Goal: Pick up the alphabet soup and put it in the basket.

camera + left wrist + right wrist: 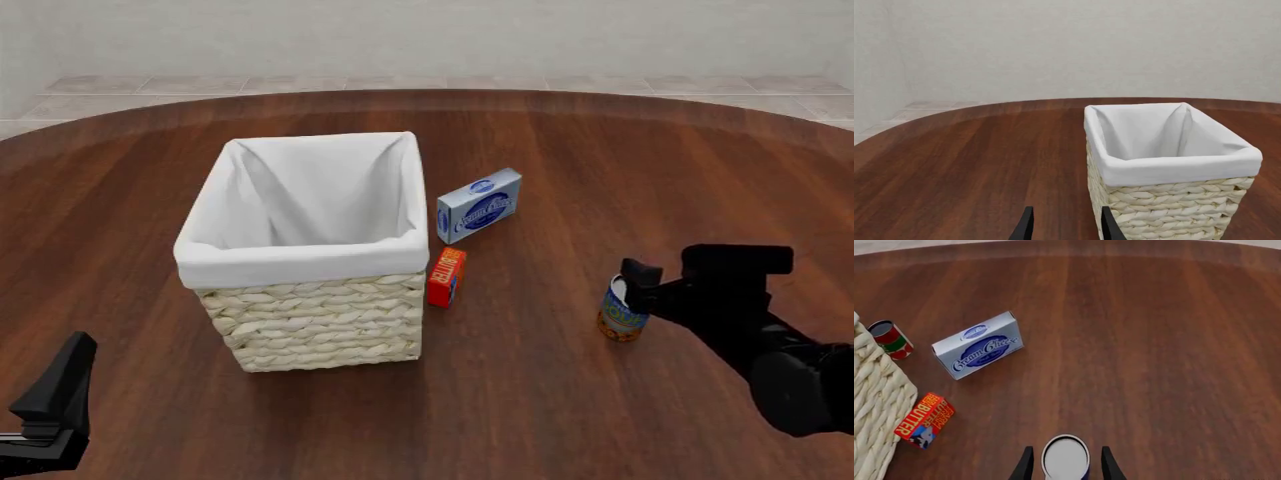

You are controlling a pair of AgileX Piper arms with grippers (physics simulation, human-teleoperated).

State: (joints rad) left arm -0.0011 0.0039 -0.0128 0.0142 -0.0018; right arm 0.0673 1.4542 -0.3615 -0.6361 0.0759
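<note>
Fingers of the right gripper (1065, 464) sit spread either side of the alphabet soup (1065, 456), can upright on the table (574, 170).
Not clamped yet by the look of it; basket (315, 318) is well off to its left, cream cheese box (478, 205) and butter box (445, 276) between. Left gripper (1065, 225) hangs open near the basket.

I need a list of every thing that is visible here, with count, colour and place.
basket: 1, cream wicker, white lining, table's left half
soup can: 1, blue and orange, silver top, table's right, between the right gripper's fingers
cream cheese box: 1, blue and white, right of basket
butter box: 1, red-orange, beside the basket's right wall
red can: 1, red and green, behind basket
table: 1, dark wood
left gripper: 1, black, near basket
right gripper: 1, black, around soup can
</note>
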